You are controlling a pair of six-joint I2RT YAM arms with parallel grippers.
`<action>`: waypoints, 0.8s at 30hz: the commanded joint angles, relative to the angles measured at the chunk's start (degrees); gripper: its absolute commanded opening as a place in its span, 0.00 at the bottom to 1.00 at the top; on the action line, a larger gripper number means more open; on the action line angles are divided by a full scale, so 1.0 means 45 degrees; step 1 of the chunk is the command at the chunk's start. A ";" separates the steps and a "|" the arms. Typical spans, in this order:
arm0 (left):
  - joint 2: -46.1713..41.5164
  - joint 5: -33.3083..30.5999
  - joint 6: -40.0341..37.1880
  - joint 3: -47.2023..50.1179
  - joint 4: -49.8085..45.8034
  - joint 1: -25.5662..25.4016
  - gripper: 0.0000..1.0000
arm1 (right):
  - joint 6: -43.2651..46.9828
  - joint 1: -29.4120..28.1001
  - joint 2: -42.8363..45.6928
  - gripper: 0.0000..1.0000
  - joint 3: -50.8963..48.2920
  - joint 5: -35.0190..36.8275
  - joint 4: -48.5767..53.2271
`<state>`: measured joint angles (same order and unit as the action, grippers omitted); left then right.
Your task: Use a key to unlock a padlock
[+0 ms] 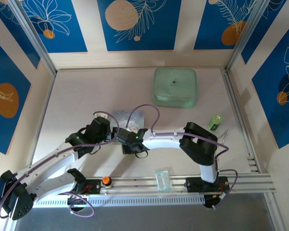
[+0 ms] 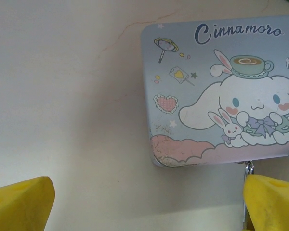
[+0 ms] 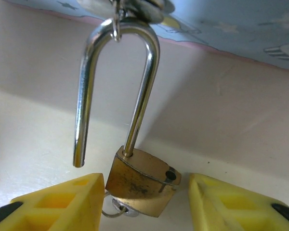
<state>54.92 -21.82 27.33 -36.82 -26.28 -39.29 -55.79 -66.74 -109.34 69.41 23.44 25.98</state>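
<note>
The padlock [image 3: 139, 179] hangs between the fingers of the right hand [image 3: 147, 190], which stand apart on either side of it. One yellow pad [image 3: 70, 202] is just beside the brass and the other leaves a thin gap, so nothing is clamped. The body is a small rounded block of scuffed, dull gold metal, tilted, with a dark round hole in its top face. Its shackle [image 3: 145, 86] is a smooth, bright steel U. One leg runs into the body, and the other ends free in the air, clear of that hole. The bend of the U hooks through a metal fitting on the edge of the pale blue box [image 3: 241, 24] just beyond the fingertips. Under the body a thin wire ring [image 3: 110, 212] and a silvery stub stick out; I cannot tell whether that is the key.

The left hand [image 2: 147, 207] is spread wide, its foam-like yellow wedges at the two lower corners of its own view. Ahead of it the box lid lies flat on the cream table [image 2: 62, 96], glossy, with rounded corners and a printed cartoon dog and rabbit.

From above, both hands meet at the box, and a mint-green rounded square case [image 1: 176, 86] lies well beyond them
</note>
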 commanded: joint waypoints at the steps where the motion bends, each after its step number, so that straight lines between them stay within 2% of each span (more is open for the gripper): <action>1: -0.0120 0.0303 0.0235 0.0154 0.0160 0.0136 0.99 | -0.0224 -0.0071 -0.0296 0.45 0.0098 0.0346 0.0573; 13: -0.0119 0.0436 -0.0476 -0.0030 -0.0001 0.0131 0.99 | 0.0156 0.0025 0.0197 0.28 -0.0853 0.0202 -0.0391; 16: 0.0268 0.1369 -0.3077 -0.0408 -0.0311 0.0115 0.99 | 0.0201 0.0043 0.0489 0.27 -0.1142 0.0312 -0.0382; 17: 0.0569 0.1143 -0.3825 -0.0751 -0.0809 0.0116 0.99 | 0.0164 0.0050 0.0616 0.27 -0.1309 0.0342 -0.0348; 19: 0.0934 0.0214 -0.4176 -0.1288 -0.1390 0.0117 0.99 | 0.0099 0.0103 0.0923 0.27 -0.1714 0.0285 -0.0366; 21: 0.0845 0.0878 -0.4456 -0.1284 -0.0882 0.0114 0.99 | 0.0022 0.0247 0.1223 0.27 -0.2296 0.0037 -0.0602; 24: 0.0414 0.1945 -0.5448 -0.0801 0.0674 -0.0071 0.94 | -0.0186 0.0463 0.1622 0.27 -0.3103 -0.0168 -0.0889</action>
<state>58.52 -16.99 9.69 -40.56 -27.79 -39.27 -55.57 -65.65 -103.09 59.33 23.59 18.13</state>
